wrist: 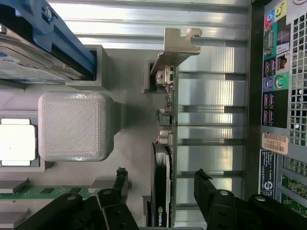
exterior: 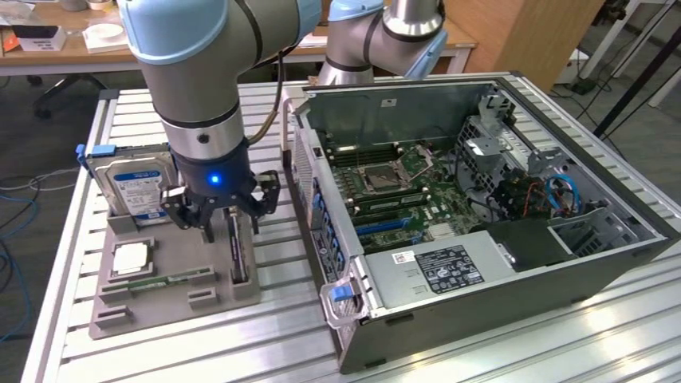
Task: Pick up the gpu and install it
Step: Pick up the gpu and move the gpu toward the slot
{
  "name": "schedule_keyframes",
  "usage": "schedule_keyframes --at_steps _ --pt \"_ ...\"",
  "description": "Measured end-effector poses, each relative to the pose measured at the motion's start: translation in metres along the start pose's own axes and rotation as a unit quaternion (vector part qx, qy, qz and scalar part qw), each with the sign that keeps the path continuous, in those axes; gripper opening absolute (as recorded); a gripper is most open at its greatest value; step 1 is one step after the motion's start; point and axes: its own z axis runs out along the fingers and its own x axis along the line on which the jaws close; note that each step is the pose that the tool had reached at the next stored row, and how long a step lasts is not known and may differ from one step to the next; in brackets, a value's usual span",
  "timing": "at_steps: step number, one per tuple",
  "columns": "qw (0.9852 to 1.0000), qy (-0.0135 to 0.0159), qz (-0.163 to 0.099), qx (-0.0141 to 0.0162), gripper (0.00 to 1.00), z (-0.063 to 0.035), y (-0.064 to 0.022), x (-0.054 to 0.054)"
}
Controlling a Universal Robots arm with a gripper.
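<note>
— Gripper (exterior: 229,219) (wrist: 160,179) first: where is it?
— Left of centre in the exterior view, hanging from the arm (exterior: 197,80) over the grey holder tray (exterior: 159,307). Its fingers (wrist: 207,189) stand apart, one on either side of the gpu (exterior: 239,255) (wrist: 161,201). The wrist view shows a gap between each finger and the card.
— So nothing is gripped?
— Nothing. The gpu stands on edge in a slot at the tray's right side, its silver bracket (wrist: 175,45) at the end away from the fingers.
— What else, going left to right?
— At the exterior view's left, a hard drive (exterior: 133,187) (wrist: 33,52) stands upright at the tray's back. Below it lie a processor chip (exterior: 130,257) (wrist: 17,141) and a memory stick (exterior: 159,281) (wrist: 29,191). Then comes the gpu. Right of the tray, the computer case (exterior: 607,239) lies open on its side, motherboard (exterior: 394,183) facing up. Everything rests on a slatted aluminium table (exterior: 213,351).
</note>
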Motion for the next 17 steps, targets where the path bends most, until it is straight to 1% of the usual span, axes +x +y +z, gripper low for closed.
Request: schedule_keyframes --at_steps 2,3,4,5,6,9,10,11,17 --pt "1.0 0.0 0.0 0.0 0.65 0.0 0.0 0.0" --pt "1.0 0.0 0.0 0.0 0.59 0.0 0.0 0.0" --pt "1.0 0.0 0.0 0.0 0.59 0.0 0.0 0.0" --pt "1.0 0.0 0.0 0.0 0.53 0.0 0.0 0.0" --pt "1.0 0.0 0.0 0.0 0.53 0.0 0.0 0.0" --pt "1.0 0.0 0.0 0.0 0.35 0.0 0.0 0.0" --pt "1.0 0.0 0.0 0.0 0.35 0.0 0.0 0.0" --pt "1.0 0.0 0.0 0.0 0.29 0.0 0.0 0.0" --pt "1.0 0.0 0.0 0.0 0.29 0.0 0.0 0.0"
